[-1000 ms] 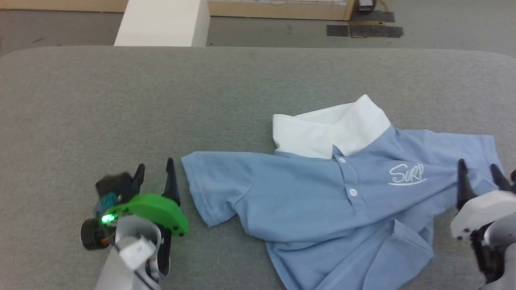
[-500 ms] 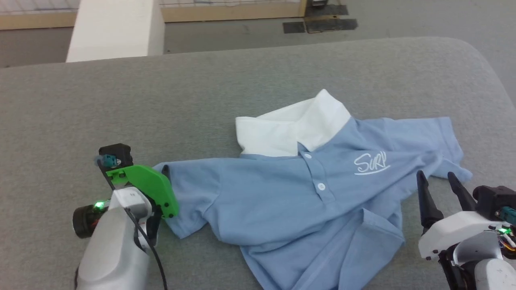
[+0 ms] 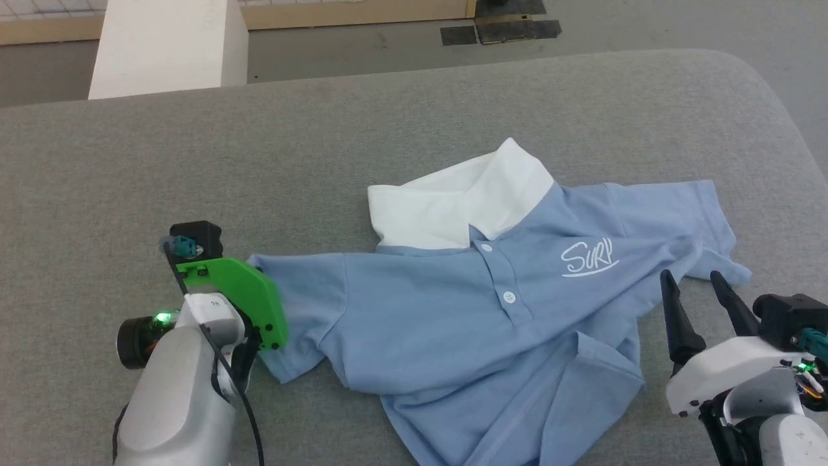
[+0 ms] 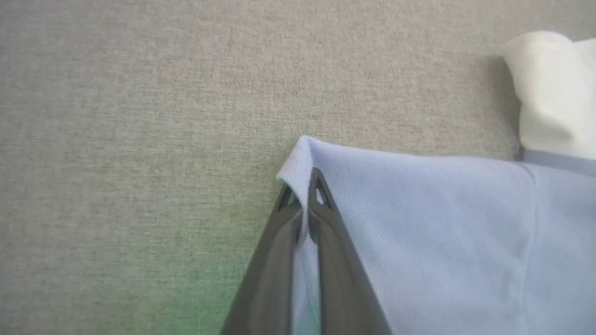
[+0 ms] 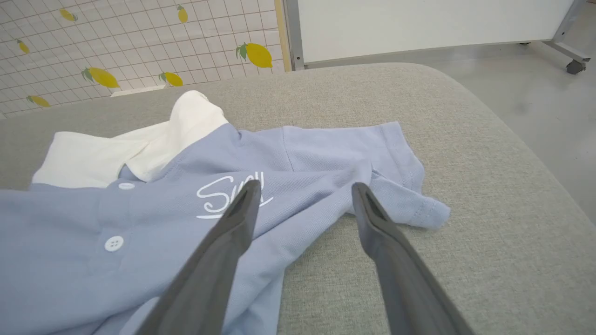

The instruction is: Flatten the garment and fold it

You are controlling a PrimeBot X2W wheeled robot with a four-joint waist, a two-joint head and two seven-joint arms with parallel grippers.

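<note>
The left gripper, angled low, clenches the sleeve hem of the light blue knit polo shirt. The right gripper hovers released, the other sleeve just beyond its jaws.

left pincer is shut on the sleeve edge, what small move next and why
Probably ease the right pincer forward onto the bunched sleeve and close: it hangs open, gripping nothing, while the left pincer grips the garment's other sleeve.
</note>
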